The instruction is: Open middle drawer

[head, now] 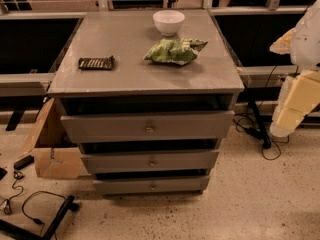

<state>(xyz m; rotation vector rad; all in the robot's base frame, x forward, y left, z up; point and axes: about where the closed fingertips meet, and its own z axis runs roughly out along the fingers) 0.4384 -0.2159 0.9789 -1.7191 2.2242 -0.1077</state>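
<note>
A grey cabinet [145, 74] stands in the middle of the camera view with three drawers stacked in its front. The middle drawer [115, 162] has a flat grey front and one small brass knob [151, 163]. A dark gap shows above its front. The uppermost drawer [110, 127] sits above it and the lowest drawer [125, 186] below. My gripper [294, 96], pale and bulky on the arm, is at the right edge of the view. It is well to the right of the cabinet and touches no drawer.
On the cabinet top lie a white bowl [168, 21], a green crisp bag [175, 51] and a dark flat packet [96, 62]. An open cardboard box [52, 149] stands at the cabinet's left. Cables [257, 129] and a black stand [55, 219] lie on the speckled floor.
</note>
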